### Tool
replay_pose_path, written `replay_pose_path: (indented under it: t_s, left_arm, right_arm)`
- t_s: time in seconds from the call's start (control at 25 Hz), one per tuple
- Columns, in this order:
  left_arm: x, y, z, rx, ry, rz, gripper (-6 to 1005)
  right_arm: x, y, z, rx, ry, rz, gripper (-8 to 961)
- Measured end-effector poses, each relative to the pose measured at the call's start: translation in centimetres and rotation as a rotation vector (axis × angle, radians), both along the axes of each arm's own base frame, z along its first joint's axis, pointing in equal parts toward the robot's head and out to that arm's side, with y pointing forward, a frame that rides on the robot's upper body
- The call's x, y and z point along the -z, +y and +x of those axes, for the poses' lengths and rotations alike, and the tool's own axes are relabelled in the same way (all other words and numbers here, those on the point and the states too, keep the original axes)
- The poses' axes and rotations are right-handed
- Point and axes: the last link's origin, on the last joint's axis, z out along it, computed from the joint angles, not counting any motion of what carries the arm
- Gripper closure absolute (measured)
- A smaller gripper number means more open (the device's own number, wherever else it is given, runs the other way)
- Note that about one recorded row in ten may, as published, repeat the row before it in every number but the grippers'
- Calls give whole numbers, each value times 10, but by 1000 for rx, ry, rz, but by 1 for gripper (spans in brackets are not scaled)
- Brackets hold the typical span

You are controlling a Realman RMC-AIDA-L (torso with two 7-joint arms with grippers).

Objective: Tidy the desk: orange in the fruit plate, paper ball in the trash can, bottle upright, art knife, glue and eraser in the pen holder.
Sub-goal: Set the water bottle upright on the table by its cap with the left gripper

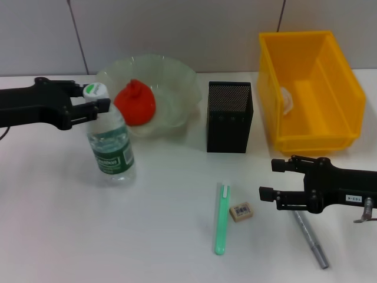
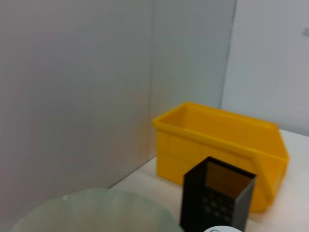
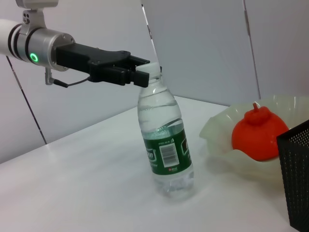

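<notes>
Bottle [image 1: 111, 144] stands upright on the desk [image 1: 153, 236], toward its left side, just in front of the fruit plate [image 1: 177, 76]. Left gripper [image 1: 94, 101] is at the bottle's cap/neck, 1 finger either side; the right wrist view shows the fingers [image 3: 140, 77] pressed against the neck, so it reads as clamped on the bottle. Left arm comes in level from the desk's left edge.

Orange [image 1: 135, 103] sits inside the fruit plate, near the desk's rear edge, left of centre. Pen holder [image 1: 230, 117] stands just right of the plate, upright; I can't see into it. Trash can [image 1: 309, 88] is at the rear right corner, beside the pen holder with a small gap; a white lump against its left inner wall looks like the paper ball [image 1: 287, 98], though it's partly hidden.

Front of the desk, centre: a green stick-shaped item [image 1: 221, 218] lies flat, long axis front to back. Eraser [image 1: 241, 211] lies just right of it, not touching. A grey pen-like item [image 1: 310, 237] lies further right, partly under the right arm.

Right gripper [image 1: 268, 178] hovers near the front right of the desk, close to the eraser, fingers spread wide, holding nothing.
</notes>
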Motion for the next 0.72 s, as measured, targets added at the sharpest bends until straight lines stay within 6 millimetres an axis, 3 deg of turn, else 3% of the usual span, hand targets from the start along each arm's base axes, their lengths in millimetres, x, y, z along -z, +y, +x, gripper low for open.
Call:
replay_pose_path:
  t_s: [0.72]
  left_arm:
    - [-8, 11, -22, -86, 34, 169, 542]
  right_arm:
    - [-1, 0, 1, -4, 2, 13, 123]
